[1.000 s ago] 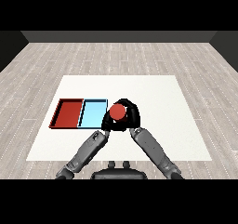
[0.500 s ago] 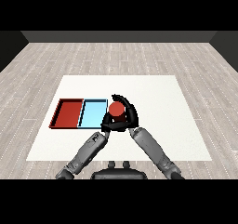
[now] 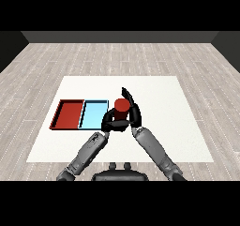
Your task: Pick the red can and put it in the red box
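The red can (image 3: 122, 105) stands upright between my two hands, just right of the light blue tray (image 3: 93, 115) and over the white table. My left hand (image 3: 109, 121) is curled round the can's lower part from the left. My right hand (image 3: 135, 113) stands against the can's right side with its fingers (image 3: 127, 94) stretched straight up past the can's top. The can's base is hidden by the hands. The red tray (image 3: 70, 115) lies further left, with nothing in it.
The two trays lie side by side, touching, on the left half of the white table (image 3: 187, 126). A wooden floor surrounds the table.
The can has moved slightly away from me and to the right. My right hand's fingers, curled round the can before, have straightened upward. My left hand has closed in on the can.
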### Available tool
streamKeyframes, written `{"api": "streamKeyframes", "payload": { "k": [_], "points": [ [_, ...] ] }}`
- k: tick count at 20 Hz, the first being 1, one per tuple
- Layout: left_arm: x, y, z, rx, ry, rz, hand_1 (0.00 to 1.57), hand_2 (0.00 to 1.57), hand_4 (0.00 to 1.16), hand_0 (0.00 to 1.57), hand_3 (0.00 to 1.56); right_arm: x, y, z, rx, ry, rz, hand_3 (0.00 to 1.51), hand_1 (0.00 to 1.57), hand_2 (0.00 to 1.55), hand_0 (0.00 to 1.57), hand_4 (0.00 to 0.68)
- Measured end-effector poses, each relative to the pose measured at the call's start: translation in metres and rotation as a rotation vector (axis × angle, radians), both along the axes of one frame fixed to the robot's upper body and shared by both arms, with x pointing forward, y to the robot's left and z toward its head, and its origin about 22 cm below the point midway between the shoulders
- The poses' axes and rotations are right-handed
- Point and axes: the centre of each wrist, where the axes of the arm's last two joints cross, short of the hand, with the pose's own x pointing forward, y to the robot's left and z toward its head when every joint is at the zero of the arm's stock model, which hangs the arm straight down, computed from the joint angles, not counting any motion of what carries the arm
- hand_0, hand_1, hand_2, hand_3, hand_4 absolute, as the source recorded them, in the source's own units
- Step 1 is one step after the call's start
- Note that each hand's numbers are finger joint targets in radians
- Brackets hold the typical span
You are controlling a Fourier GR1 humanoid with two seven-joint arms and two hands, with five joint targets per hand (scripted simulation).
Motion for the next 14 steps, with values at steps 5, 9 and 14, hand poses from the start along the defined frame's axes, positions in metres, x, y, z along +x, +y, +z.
{"api": "streamKeyframes", "payload": {
  "k": [5, 9, 14],
  "points": [
    [-0.001, -0.001, 0.006, 0.002, -0.028, 0.001, 1.57, 1.57, 1.14, 1.57, 1.48, -0.001, -0.019, -0.003, -0.003, -0.008, -0.016, 0.00, 0.00, 0.00, 0.00, 0.000],
    [0.002, -0.001, 0.007, 0.005, -0.029, 0.001, 1.57, 1.57, 1.14, 1.57, 1.48, -0.002, -0.030, 0.008, 0.039, -0.022, -0.030, 0.00, 0.00, 0.00, 0.00, 0.000],
    [0.004, 0.012, 0.012, 0.027, -0.038, 0.033, 1.57, 1.57, 1.14, 1.57, 1.47, -0.019, -0.060, 0.015, 0.078, -0.059, -0.055, 0.00, 0.00, 0.00, 0.00, 0.000]
  ]
}}
